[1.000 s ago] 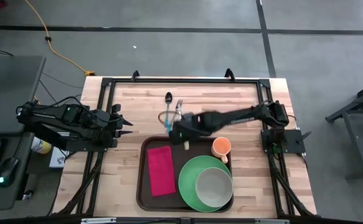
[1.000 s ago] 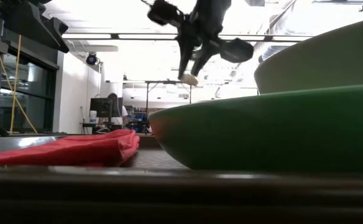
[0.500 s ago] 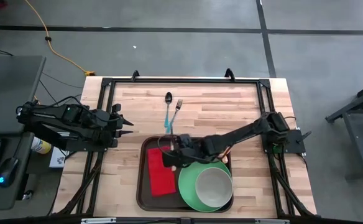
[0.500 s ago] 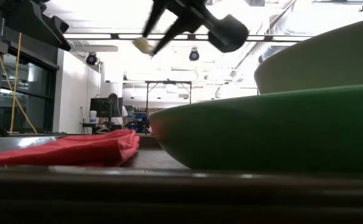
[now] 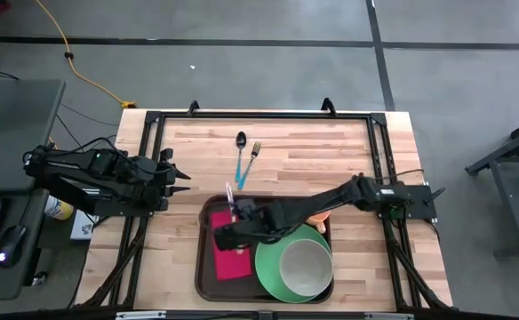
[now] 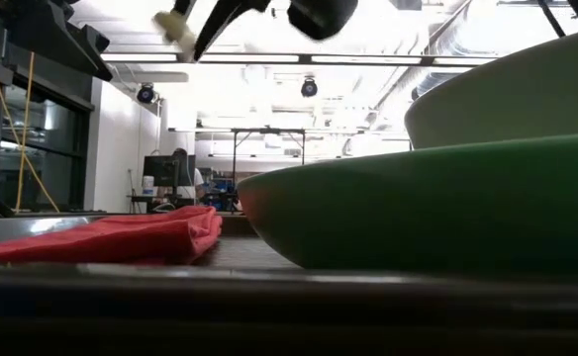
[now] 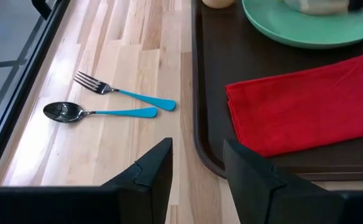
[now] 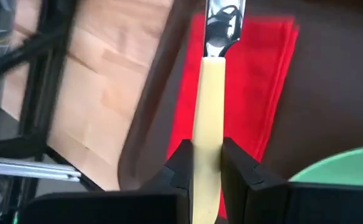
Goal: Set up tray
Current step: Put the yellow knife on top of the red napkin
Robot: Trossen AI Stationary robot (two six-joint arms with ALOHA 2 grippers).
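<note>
The dark brown tray [image 5: 208, 213] lies at the table's near middle. On it are a folded red napkin [image 5: 231, 260], a green plate [image 5: 273, 267] bearing a beige bowl [image 5: 306, 265], and an orange cup [image 5: 320, 217]. My right gripper [image 8: 205, 152] hovers over the napkin [image 8: 250, 81], shut on a utensil with a cream handle [image 5: 229, 197]; its kind I cannot tell. My left gripper [image 7: 197, 168] waits open at the table's left [image 5: 184, 182]. A blue-handled spoon [image 5: 240, 153] and fork [image 5: 252, 160] lie on the wood beyond the tray. My right gripper pinches the cream handle [image 8: 207, 134] between its two fingers, which lie across it. The fingers slant down from the table's right. The utensil is lifted clear above the napkin, its metal end [image 8: 222, 22] pointing away from the wrist.
A black frame [image 5: 259, 116] runs around the table's far and side edges. Bare wood stretches left of the tray [image 7: 125, 74] and along the far side. The plate [image 6: 447, 208] and napkin [image 6: 111, 237] fill the low view; a person sits in the room behind.
My right gripper has carried the cream-handled utensil from beside the fork, beyond the tray's far rim, toward the table's near edge and a little left. It now hangs over the red napkin, still shut on the handle.
</note>
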